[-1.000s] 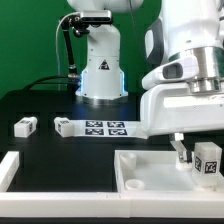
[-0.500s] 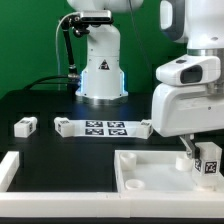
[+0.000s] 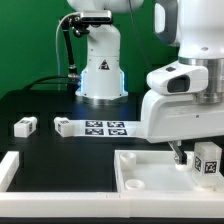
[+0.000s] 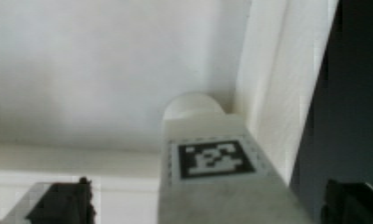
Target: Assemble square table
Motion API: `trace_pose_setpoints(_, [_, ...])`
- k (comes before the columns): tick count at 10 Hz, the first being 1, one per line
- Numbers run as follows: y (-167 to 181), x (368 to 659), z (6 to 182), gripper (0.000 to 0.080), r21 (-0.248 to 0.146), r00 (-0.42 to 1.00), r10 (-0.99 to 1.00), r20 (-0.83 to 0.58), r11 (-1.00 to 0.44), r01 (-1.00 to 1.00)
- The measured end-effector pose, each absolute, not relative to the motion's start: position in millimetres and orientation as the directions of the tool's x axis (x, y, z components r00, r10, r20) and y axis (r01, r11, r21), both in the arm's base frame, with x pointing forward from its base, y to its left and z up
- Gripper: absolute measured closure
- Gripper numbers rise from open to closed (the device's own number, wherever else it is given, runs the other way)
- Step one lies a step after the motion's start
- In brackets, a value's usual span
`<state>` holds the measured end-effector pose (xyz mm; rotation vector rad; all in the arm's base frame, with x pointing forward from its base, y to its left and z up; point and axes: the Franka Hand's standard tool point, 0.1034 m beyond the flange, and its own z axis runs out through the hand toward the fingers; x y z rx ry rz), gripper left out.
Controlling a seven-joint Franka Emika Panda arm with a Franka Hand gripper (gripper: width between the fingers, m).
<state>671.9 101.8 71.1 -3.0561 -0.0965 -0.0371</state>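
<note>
The square table's white panel (image 3: 150, 172) lies at the front right of the exterior view, recessed face up. A short white tagged leg (image 3: 207, 160) stands in the panel's right corner. In the wrist view the leg (image 4: 209, 150) runs up between my two dark fingertips (image 4: 62, 202). My gripper (image 3: 181, 156) hangs low over the panel at the leg, and in the wrist view the gripper (image 4: 204, 205) is open and empty, its jaws wide apart on either side of the leg. Two more loose legs (image 3: 25, 126) (image 3: 64, 126) lie on the black table at the left.
The marker board (image 3: 106, 127) lies flat in front of the robot base (image 3: 100, 75). A long white border bar (image 3: 8, 166) runs along the front left. My large white hand hangs above the panel's far edge.
My hand shifted to the exterior view's right and up, then came back left and slightly down. The leg and the panel have not moved.
</note>
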Motion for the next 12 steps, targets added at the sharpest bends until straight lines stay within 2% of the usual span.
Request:
trace_pose_setpoints(1, [101.9,672.3,71.4,0.0151,-0.083,0.997,0.066,0.029,-0.994,0.068])
trace_pose_setpoints(2, [101.6,672.3,71.2,0.0282,-0.083,0.998,0.054,0.028,-0.995,0.056])
trace_pose_setpoints(3, [101.8,672.1,71.0,0.0282,-0.084,0.999,0.043,0.026,-0.995,0.045])
trace_pose_setpoints(4, [102.6,672.0,71.0,0.0421,-0.088,0.998,-0.057,0.018,-0.995,-0.055])
trace_pose_setpoints(5, [102.8,672.0,71.0,0.0512,-0.089,0.992,-0.122,0.012,-0.989,-0.121])
trace_pose_setpoints(8, [103.5,672.1,71.0,0.0512,-0.09,0.962,-0.274,-0.001,-0.958,-0.273])
trace_pose_setpoints(9, [104.6,673.3,70.6,0.0512,-0.094,0.904,-0.428,-0.001,-0.9,-0.426])
trace_pose_setpoints(11, [107.0,673.8,70.2,0.0512,-0.09,0.698,-0.715,-0.027,-0.694,-0.714])
trace_pose_setpoints(12, [105.0,674.6,69.4,0.0511,-0.109,0.592,-0.804,-0.051,-0.585,-0.804])
